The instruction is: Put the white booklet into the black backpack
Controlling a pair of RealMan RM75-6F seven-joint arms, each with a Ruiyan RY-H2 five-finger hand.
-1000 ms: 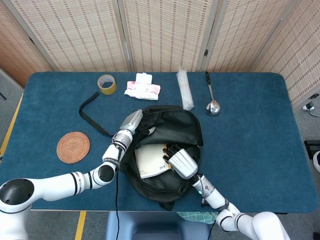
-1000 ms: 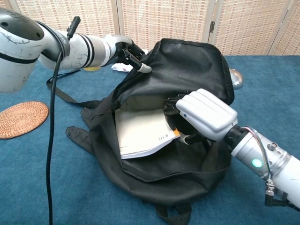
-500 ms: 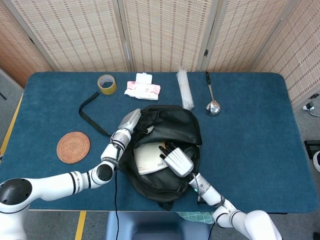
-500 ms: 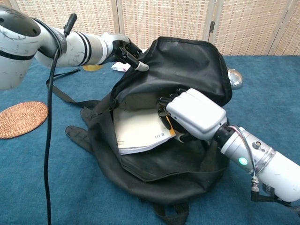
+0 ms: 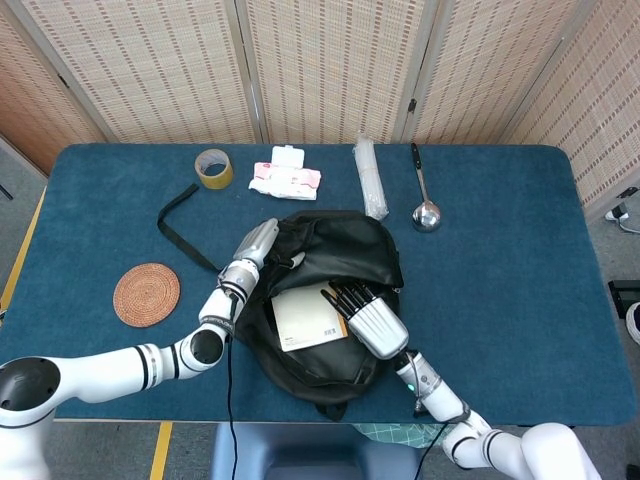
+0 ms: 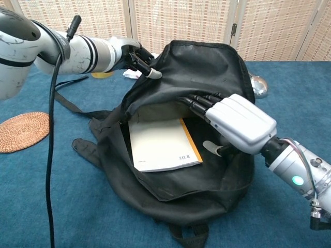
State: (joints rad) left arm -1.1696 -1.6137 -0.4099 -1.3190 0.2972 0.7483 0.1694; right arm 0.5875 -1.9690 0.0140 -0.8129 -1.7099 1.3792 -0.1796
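table (image 5: 500,300): blue cloth top, before woven screens
black backpack (image 5: 345,245): centre, lying open, strap trailing toward 10 o'clock
tape roll (image 5: 213,168): 11 o'clock, near far edge
white packet (image 5: 286,176): 12 o'clock, just right of the tape roll
plastic sleeve (image 5: 370,178): 1 o'clock, lying lengthwise
metal ladle (image 5: 424,195): 1 o'clock, just right of the sleeve, bowl nearer
woven coaster (image 5: 146,294): 9 o'clock

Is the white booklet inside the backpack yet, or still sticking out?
Inside: the white booklet lies flat within the black backpack opening, which the left hand holds up; right hand no longer grips it.
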